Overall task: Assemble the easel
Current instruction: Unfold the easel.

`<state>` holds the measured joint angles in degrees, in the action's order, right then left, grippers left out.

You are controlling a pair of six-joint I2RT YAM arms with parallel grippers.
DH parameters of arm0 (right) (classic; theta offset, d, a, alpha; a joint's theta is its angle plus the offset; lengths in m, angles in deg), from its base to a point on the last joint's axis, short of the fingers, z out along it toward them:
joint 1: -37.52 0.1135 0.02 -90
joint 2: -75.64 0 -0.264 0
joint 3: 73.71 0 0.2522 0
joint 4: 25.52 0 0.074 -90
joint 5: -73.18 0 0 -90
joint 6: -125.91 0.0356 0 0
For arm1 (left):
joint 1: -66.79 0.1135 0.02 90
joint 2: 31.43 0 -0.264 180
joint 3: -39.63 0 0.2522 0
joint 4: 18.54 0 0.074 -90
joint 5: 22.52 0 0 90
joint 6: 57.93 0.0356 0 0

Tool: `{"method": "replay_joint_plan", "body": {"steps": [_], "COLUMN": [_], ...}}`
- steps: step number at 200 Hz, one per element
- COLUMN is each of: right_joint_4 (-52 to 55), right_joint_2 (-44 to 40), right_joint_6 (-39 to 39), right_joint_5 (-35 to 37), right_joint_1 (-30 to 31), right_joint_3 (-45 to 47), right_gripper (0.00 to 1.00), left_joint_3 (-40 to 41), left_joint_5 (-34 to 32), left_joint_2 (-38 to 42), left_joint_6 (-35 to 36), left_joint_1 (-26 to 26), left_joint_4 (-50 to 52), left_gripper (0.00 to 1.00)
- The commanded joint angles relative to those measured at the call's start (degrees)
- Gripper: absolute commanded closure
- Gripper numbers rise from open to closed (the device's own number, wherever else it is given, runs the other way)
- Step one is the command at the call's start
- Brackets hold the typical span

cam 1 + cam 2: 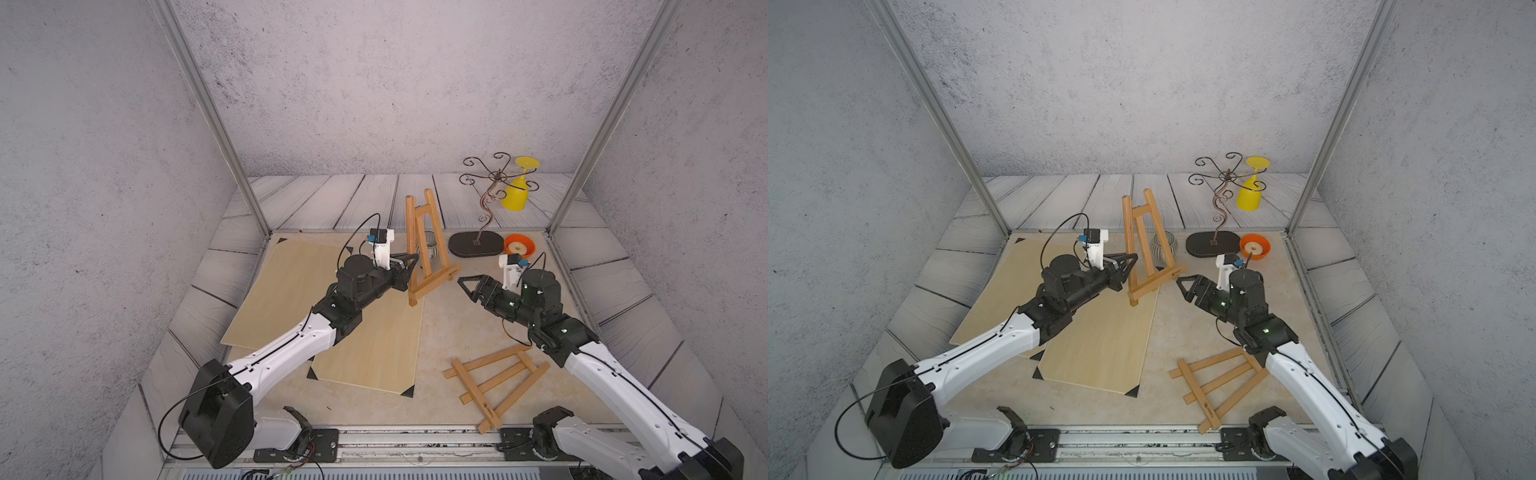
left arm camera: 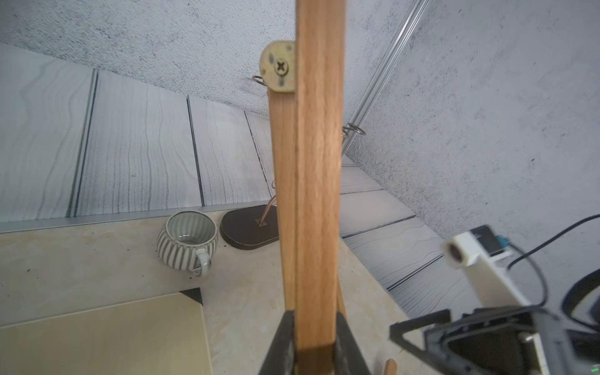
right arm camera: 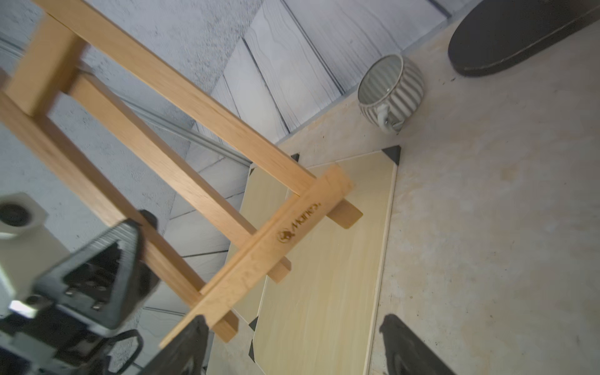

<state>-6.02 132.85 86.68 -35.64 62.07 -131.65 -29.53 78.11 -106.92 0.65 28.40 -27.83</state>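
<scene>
A wooden easel (image 1: pixel 434 283) hangs upright in the air above the table, its ledge low at the front. My left gripper (image 1: pixel 411 264) is shut on its left leg. In the left wrist view that leg (image 2: pixel 315 194) runs straight up between the black fingers (image 2: pixel 281 344), with a brass hinge plate (image 2: pixel 279 66) near its top. My right gripper (image 1: pixel 463 282) is open, just off the right end of the ledge (image 3: pixel 269 246). In the right wrist view one fingertip (image 3: pixel 198 324) sits beside the ledge's end, and nothing is between the jaws.
A second easel (image 1: pixel 494 382) lies flat at the front right. Two pale boards (image 1: pixel 370 349) overlap under the left arm. A striped mug (image 1: pixel 1163 247), a wire stand's dark base (image 1: pixel 476 244) with a hanging yellow glass (image 1: pixel 517 191) and an orange bowl (image 1: pixel 519 245) crowd the back.
</scene>
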Motion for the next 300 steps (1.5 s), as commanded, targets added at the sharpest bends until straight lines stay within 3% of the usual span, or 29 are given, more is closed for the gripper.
{"method": "replay_joint_plan", "body": {"steps": [1,42,108,145,235,274,300], "right_joint_4": [-10.78,-24.32,-33.91,-31.70,-36.68,-38.19,-40.17], "right_joint_2": [0.54,2.28,3.20,1.52,5.30,5.45,6.69], "right_joint_6": [1.13,7.15,11.30,11.90,13.78,15.49,15.07], "right_joint_5": [-2.37,0.50,4.16,6.74,5.03,10.72,10.76], "right_joint_1": [2.39,5.87,6.39,6.41,6.63,6.73,6.73], "right_joint_3": [3.79,9.84,11.99,12.30,11.28,15.62,15.44], "right_gripper": [0.16,0.16,0.15,0.13,0.12,0.13,0.13], "left_joint_3": [-0.89,-0.65,-0.27,-0.08,-0.19,0.68,0.73], "left_joint_5": [-0.75,-0.66,-0.53,-0.42,-0.45,-2.77,-2.89], "left_joint_2": [2.78,3.76,5.74,5.96,6.12,7.64,7.98], "left_joint_6": [-7.01,-12.42,-16.52,-18.19,-23.64,-28.70,-30.78], "left_joint_1": [0.44,0.34,0.20,0.07,-1.51,-2.21,-3.81], "left_joint_4": [-4.15,-8.38,-9.70,-10.02,-12.42,-13.40,-14.57], "left_gripper": [1.00,1.00,1.00,1.00,1.00,1.00,1.00]}}
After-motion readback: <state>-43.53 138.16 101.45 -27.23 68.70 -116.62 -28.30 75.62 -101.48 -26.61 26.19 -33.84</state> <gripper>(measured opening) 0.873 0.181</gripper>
